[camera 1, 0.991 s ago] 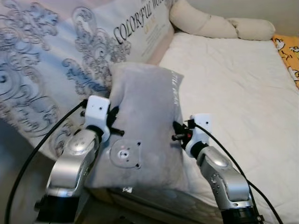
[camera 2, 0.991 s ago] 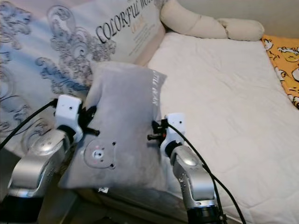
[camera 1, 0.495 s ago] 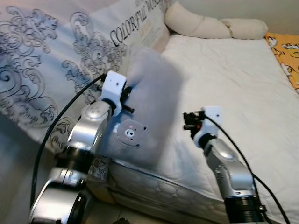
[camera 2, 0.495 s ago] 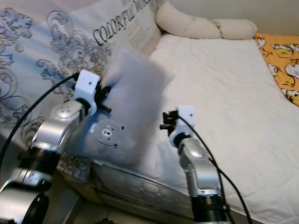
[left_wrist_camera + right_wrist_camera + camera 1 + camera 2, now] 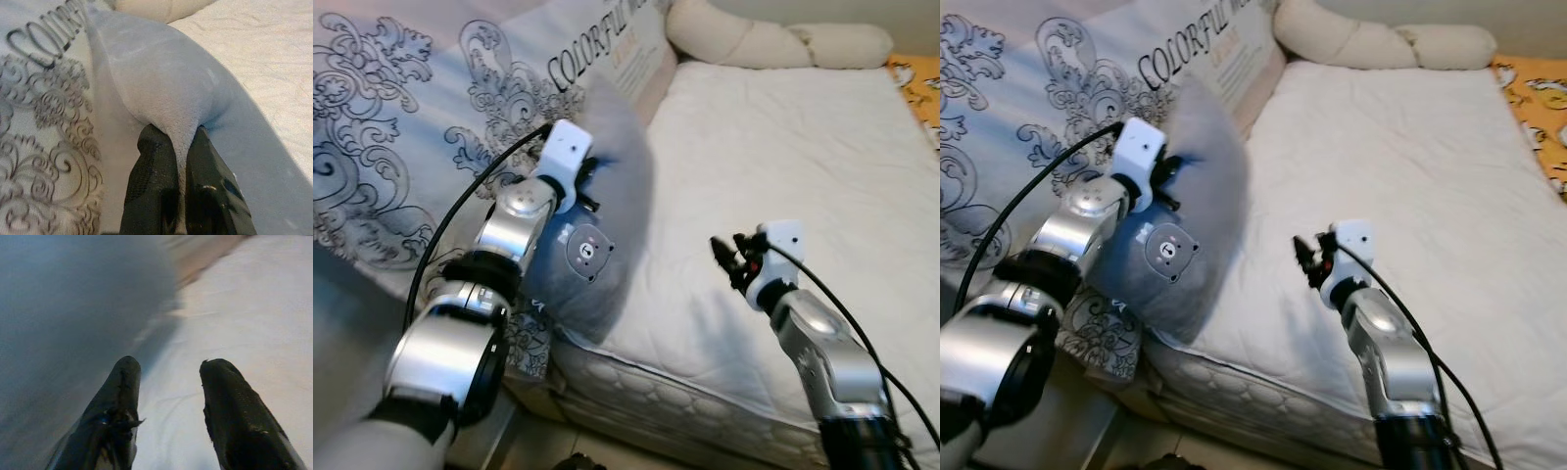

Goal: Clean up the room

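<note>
One gripper (image 5: 180, 147) now off pillow (image 5: 607, 196)

Head eyes look down on one bed (image 5: 783, 147); wrist views close along each pincer's fingers

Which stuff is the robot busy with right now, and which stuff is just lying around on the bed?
Busy with:
- grey bear pillow, pinched by the left gripper
- right gripper, open, above the mattress, holding nothing

Just lying there:
- white mattress
- patterned quilt with lettering
- cream bolster pillows
- orange cartoon blanket
</note>
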Tool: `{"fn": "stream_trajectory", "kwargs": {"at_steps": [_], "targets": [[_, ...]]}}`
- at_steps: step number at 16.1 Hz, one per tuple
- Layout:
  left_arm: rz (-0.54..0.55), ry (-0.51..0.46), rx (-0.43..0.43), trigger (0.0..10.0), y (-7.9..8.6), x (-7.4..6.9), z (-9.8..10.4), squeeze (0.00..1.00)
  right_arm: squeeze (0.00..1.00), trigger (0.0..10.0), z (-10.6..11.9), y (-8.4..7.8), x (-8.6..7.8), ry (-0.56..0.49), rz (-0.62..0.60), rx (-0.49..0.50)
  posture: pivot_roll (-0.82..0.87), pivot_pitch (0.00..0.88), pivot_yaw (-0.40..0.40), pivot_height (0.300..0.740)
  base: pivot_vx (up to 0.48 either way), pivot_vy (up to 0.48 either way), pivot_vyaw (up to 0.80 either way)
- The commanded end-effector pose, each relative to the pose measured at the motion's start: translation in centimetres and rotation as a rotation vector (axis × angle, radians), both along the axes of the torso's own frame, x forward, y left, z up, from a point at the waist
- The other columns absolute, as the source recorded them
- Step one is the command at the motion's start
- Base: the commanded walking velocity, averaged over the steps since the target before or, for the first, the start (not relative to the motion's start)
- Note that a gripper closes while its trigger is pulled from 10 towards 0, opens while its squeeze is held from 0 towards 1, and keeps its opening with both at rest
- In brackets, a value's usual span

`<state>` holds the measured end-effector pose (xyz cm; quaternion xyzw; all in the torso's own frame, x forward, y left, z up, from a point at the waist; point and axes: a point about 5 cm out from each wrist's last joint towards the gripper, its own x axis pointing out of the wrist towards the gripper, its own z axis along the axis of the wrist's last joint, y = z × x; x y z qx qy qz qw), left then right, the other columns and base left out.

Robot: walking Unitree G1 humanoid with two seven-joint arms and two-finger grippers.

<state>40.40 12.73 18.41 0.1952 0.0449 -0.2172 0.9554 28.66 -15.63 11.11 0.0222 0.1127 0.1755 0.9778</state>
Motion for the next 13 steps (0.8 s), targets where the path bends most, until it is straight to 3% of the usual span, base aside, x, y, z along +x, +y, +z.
{"fn": "stream_trajectory", "kwargs": {"at_steps": [1, 4, 6, 7, 8, 10, 12, 13], "targets": [[-0.117, -0.081, 0.041, 10.0, -1.5, 0.4, 2.3, 0.0, 1.0, 10.0, 0.3, 0.7, -0.6, -0.004, 0.099, -0.031, -0.11, 0.013, 0.132, 0.74, 0.0, 0.0, 0.0], [-0.217, -0.113, 0.062, 10.0, -3.5, 0.6, 4.1, 0.0, 1.0, 10.0, 0.5, 0.7, -1.3, -0.002, 0.139, -0.046, -0.13, 0.037, 0.135, 0.74, 0.0, 0.0, 0.0], [-0.203, -0.14, 0.057, 10.0, -4.0, 1.0, 5.7, 0.0, 1.0, 10.0, 0.7, 0.7, -1.7, 0.003, 0.155, -0.05, -0.14, 0.054, 0.135, 0.74, 0.0, 0.0, 0.0], [-0.169, -0.147, 0.05, 10.0, -3.7, 1.2, 6.2, 0.0, 1.0, 10.0, 0.9, 0.7, -1.8, 0.004, 0.163, -0.051, -0.14, 0.058, 0.135, 0.74, 0.0, 0.0, 0.0], [-0.065, -0.147, 0.043, 10.0, -2.6, 1.7, 6.8, 0.0, 1.0, 10.0, 1.3, 0.7, -2.2, 0.0, 0.189, -0.05, -0.16, 0.072, 0.135, 0.74, 0.0, 0.0, 0.0], [0.031, -0.13, 0.014, 10.0, -0.9, 2.1, 6.9, 0.0, 1.0, 10.0, 2.1, 0.5, -2.4, -0.03, 0.187, -0.042, -0.19, 0.095, 0.144, 0.74, 0.0, 0.0, 0.0], [0.052, -0.122, 0.002, 10.0, -0.5, 2.1, 6.7, 0.0, 1.0, 10.0, 2.3, 0.4, -2.5, -0.043, 0.184, -0.04, -0.19, 0.095, 0.144, 0.74, 0.0, 0.0, 0.0], [0.1, -0.09, 0.004, 10.0, 0.5, 2.0, 5.4, 0.0, 1.0, 10.0, 2.6, 0.1, -2.9, -0.046, 0.18, -0.039, -0.22, 0.122, 0.149, 0.74, 0.0, 0.0, 0.0]]}}
